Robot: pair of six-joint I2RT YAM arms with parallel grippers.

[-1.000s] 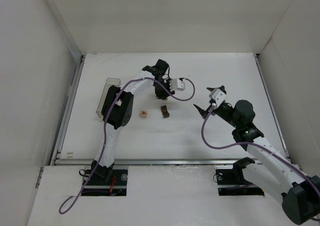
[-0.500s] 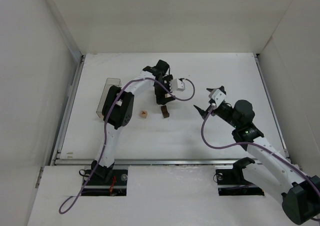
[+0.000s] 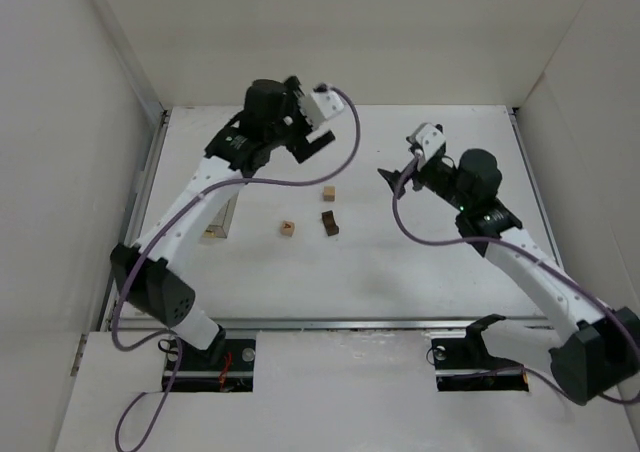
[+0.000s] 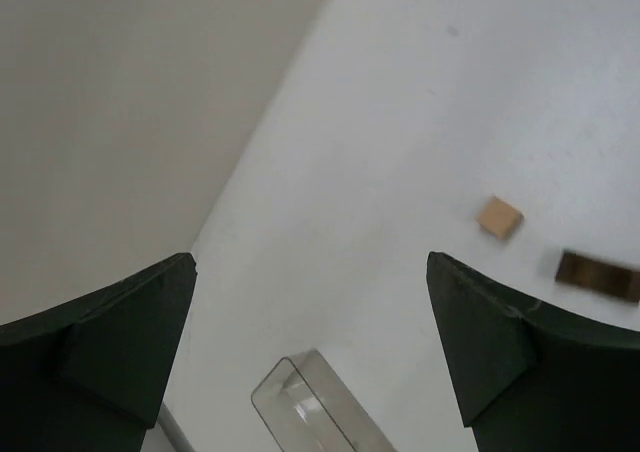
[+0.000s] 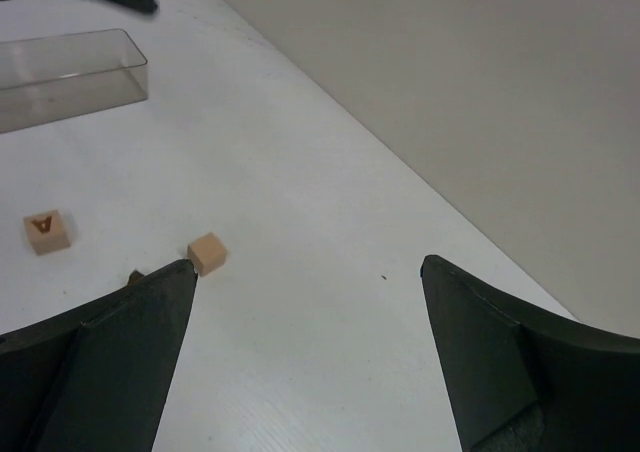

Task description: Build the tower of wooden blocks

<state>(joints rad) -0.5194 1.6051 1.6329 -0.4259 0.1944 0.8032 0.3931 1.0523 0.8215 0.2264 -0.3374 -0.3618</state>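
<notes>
Three wood blocks lie apart mid-table: a plain tan cube (image 3: 329, 193), a tan cube with a dark mark (image 3: 288, 229), and a dark brown piece (image 3: 329, 222) that looks longer than one cube; I cannot tell whether it is a stacked tower. My left gripper (image 3: 312, 140) hangs open and empty, high above the table, just left of its middle. In its wrist view the left gripper (image 4: 310, 259) looks down on the tan cube (image 4: 499, 217) and the dark piece (image 4: 597, 274). My right gripper (image 3: 405, 157) is open and empty, right of the blocks. The tan cube (image 5: 207, 253) sits by its left fingertip (image 5: 150, 312).
A clear plastic box (image 3: 222, 210) stands at the left, partly behind my left arm; the same clear box (image 4: 310, 407) shows low in the left wrist view. White walls close in the table on the left, back and right. The marked cube (image 5: 47, 231) lies left of my right gripper.
My left gripper opened, left the plain tan cube on the table just behind the dark piece, then rose. My right gripper moved farther back.
</notes>
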